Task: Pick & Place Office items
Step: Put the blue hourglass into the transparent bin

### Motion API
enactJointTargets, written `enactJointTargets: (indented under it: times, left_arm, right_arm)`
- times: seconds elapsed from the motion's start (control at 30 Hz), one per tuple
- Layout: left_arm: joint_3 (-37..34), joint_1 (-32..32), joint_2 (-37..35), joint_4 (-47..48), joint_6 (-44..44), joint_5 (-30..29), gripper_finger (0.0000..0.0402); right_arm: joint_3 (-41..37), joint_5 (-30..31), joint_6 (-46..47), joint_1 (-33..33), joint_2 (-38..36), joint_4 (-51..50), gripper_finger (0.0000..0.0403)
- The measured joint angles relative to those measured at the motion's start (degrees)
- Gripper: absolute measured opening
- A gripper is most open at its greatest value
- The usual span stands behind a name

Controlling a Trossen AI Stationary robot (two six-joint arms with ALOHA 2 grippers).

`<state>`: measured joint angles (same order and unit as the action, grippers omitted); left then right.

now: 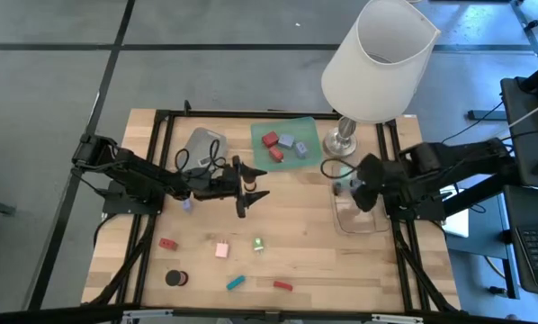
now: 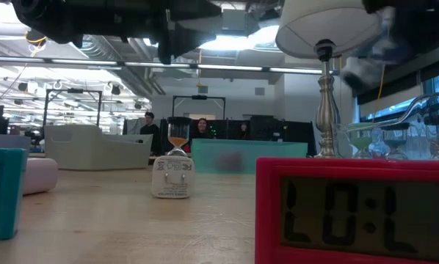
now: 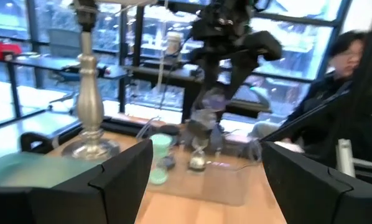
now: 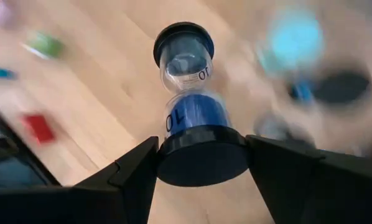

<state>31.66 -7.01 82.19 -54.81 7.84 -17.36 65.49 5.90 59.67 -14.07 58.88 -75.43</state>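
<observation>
Blue sand timer (image 4: 195,106) pinched in right claw (image 4: 201,163); left claw (image 1: 251,187) spread.

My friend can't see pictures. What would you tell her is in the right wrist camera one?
The right gripper is shut on a small sand timer with black caps and blue sand, holding it by one cap above the wooden table. Small coloured pieces lie blurred on the wood, one of them red.

Both arms are dark, jointed and boxy; the left arm (image 1: 152,180) trails a looping black cable near the grey tray (image 1: 204,144), and each ends in two angular black fingers (image 3: 120,171).
</observation>
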Motion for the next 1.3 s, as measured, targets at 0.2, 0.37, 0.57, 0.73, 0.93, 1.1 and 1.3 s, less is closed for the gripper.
enactJointTargets:
  times: [0.2,0.37,0.57,0.73,0.93,1.1,1.3]
  left_arm:
    - [0.0,0.3,0.0,1.0,0.0,-1.8,0.0298]
    - [0.0,0.5,0.0,2.7,0.6,-1.0,0.0298]
    - [0.0,0.4,0.0,4.1,1.9,-1.0,0.0298]
    - [0.0,0.4,0.0,4.1,2.1,-0.9,0.0298]
    - [0.0,0.4,0.0,4.1,2.2,0.9,0.0298]
    - [0.0,0.4,0.0,4.5,2.1,1.0,0.0298]
    - [0.0,0.5,0.0,5.0,0.9,1.0,0.0298]
  right_arm:
    - [0.0,-4.9,13.5,-2.7,1.9,-12.0,0.0223]
    - [0.0,-8.0,14.2,-2.4,6.3,-12.2,0.0223]
    - [0.0,-12.9,8.1,0.4,15.1,-12.4,0.0223]
    - [0.0,-13.3,-1.3,4.3,22.5,-12.6,0.0223]
    - [0.0,-13.4,-12.7,9.4,29.7,-12.6,0.0223]
    - [0.0,-12.8,-20.0,12.6,33.8,-12.6,0.0223]
    - [0.1,-10.8,-24.8,15.8,36.5,-13.0,0.0224]
